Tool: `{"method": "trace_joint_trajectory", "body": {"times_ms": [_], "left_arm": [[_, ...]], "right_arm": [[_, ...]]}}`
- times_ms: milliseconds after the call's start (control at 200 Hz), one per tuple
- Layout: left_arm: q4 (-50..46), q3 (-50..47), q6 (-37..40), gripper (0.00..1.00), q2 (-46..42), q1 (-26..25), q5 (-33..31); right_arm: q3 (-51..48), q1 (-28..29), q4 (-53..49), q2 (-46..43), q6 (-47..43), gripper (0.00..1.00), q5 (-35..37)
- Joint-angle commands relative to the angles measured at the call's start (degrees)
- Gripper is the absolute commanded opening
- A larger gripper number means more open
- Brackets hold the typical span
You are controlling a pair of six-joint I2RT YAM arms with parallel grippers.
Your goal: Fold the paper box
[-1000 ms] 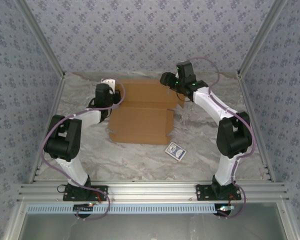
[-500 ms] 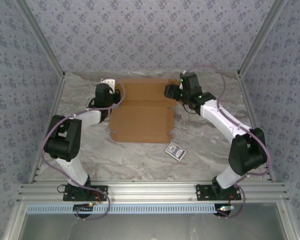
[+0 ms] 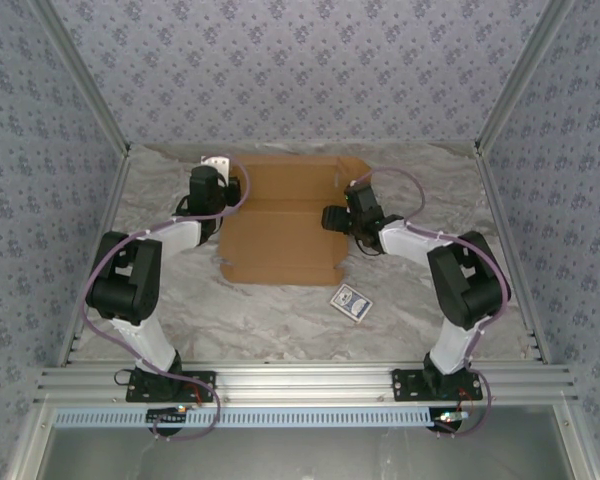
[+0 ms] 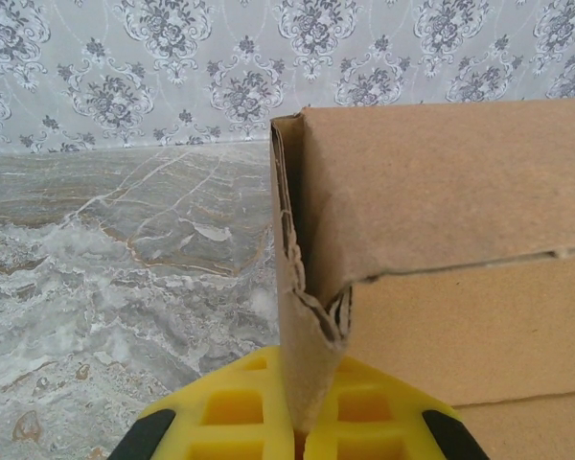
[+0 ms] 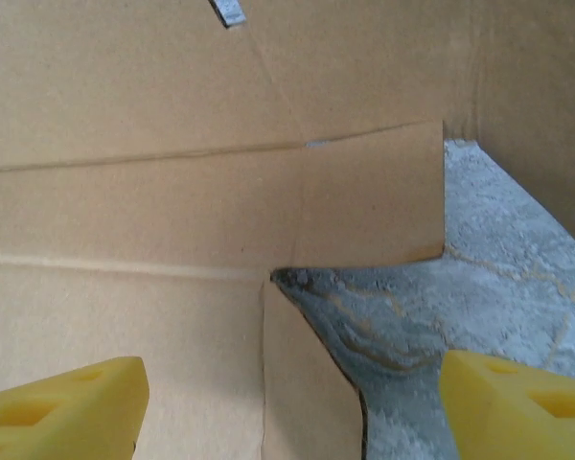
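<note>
Paper box (image 3: 280, 225) lies in the middle of the bench (image 3: 280, 310), mostly flat. My left claw (image 4: 297, 422) stays pinched shut on its upright left flap. My right claw (image 5: 287, 402) has swung down from the far corner to the box's right edge, jaws spread wide, gripping nothing.

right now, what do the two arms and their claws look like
The left arm and right arm have white links between bulky black joints, and stand on black bases bolted to an aluminium rail. A lilac cable loops along each. The left claw and right claw have bright yellow fingers with moulded hollow pockets.
</note>
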Motion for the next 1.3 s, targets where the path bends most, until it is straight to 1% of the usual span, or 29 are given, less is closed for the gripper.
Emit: {"method": "trace_joint_trajectory", "body": {"times_ms": [0,250,495,735,954,1294], "left_arm": [[1.6,0.3,0.0,0.01,-2.8,-0.4,0.4],[1.6,0.4,0.1,0.01,-2.5,-0.4,0.5],[1.8,0.4,0.0,0.02,-2.2,-0.4,0.8],[1.6,0.4,0.1,0.01,-2.2,-0.4,0.9],[1.6,0.2,0.1,0.01,-2.1,-0.4,1.0],[1.6,0.2,-0.1,0.01,-1.8,-0.4,1.4]], "right_arm": [[-0.1,-0.1,6.4,2.2,0.6,0.82,2.7],[1.3,-1.2,9.0,5.9,1.6,0.82,2.7],[1.6,-1.8,12.8,5.9,-1.4,0.78,1.1],[0.3,-2.0,17.3,5.4,-4.2,0.66,-2.3],[0.0,-1.6,18.7,5.1,-5.8,0.56,-5.5],[1.6,-0.7,19.6,7.8,-7.3,0.46,-11.0]]}}
